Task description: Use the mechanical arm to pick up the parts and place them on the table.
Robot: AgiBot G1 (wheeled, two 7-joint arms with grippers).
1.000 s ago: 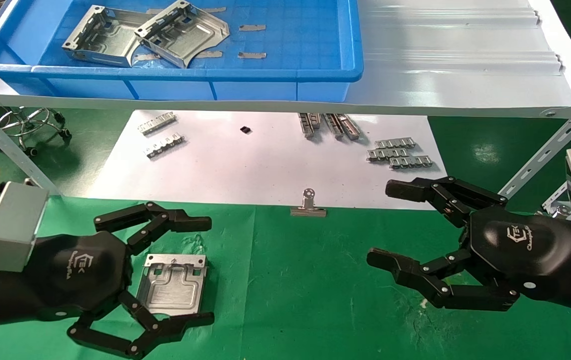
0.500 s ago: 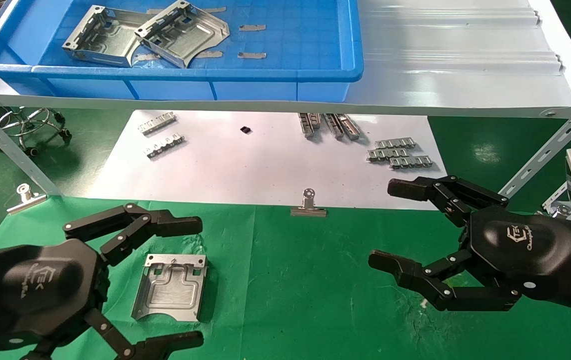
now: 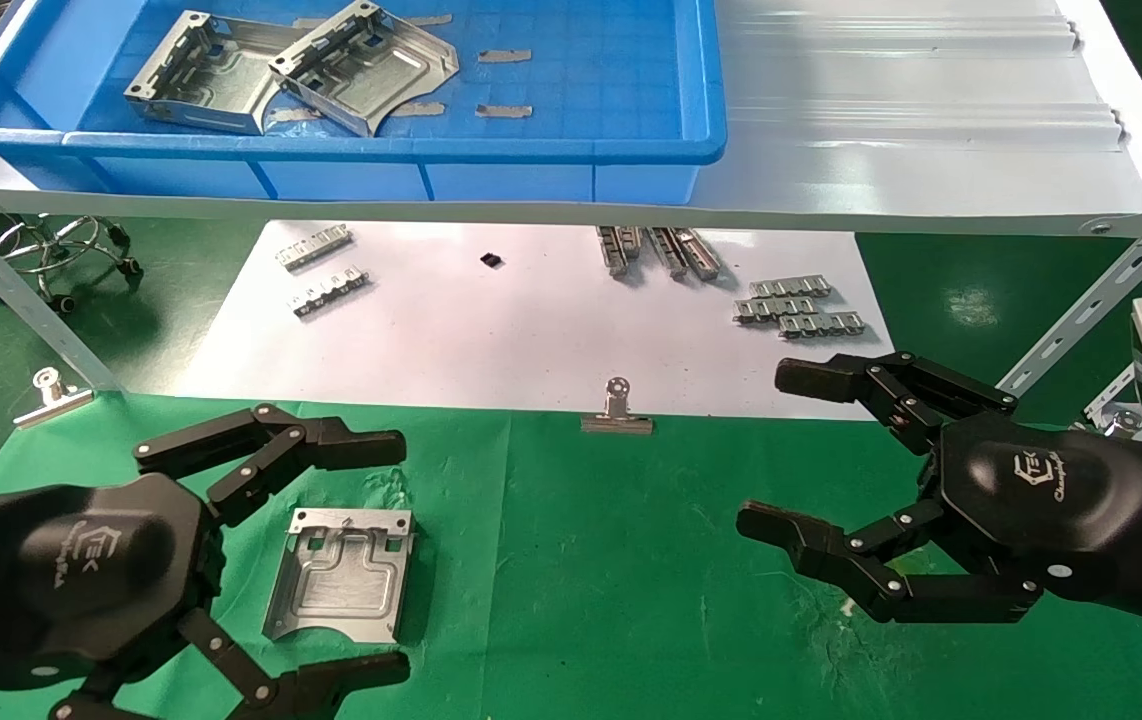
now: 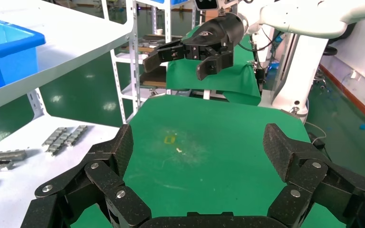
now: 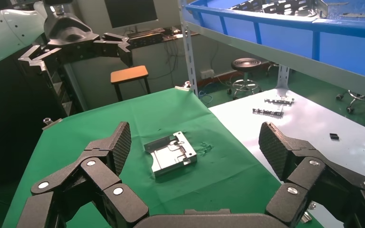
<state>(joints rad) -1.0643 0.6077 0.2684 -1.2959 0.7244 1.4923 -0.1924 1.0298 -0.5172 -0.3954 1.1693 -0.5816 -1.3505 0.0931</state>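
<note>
One silvery stamped part point(image 3: 341, 575) lies flat on the green-cloth table point(image 3: 581, 580); it also shows in the right wrist view point(image 5: 171, 153). My left gripper point(image 3: 398, 558), the black jointed hand, is open and empty. Its fingers point(image 3: 331, 445) spread on the far and near sides of the part without touching it. The left wrist view point(image 4: 199, 147) shows only bare cloth between them. Two more parts point(image 3: 211, 70) point(image 3: 366, 65) lie in the blue tray point(image 3: 331, 148) on the shelf. My right gripper point(image 3: 766, 448) is open and empty over the cloth at the right point(image 5: 196, 141).
A white sheet point(image 3: 491, 330) behind the cloth carries small linked metal strips point(image 3: 796, 305) point(image 3: 321, 270). Binder clips point(image 3: 617, 412) point(image 3: 51, 395) hold the cloth's far edge. The white shelf point(image 3: 931, 130) overhangs the sheet, on slanted metal legs. A stool point(image 3: 66, 245) stands at far left.
My left hand has risen a little and still spans the part, which stays flat on the cloth. The right hand has barely moved.
</note>
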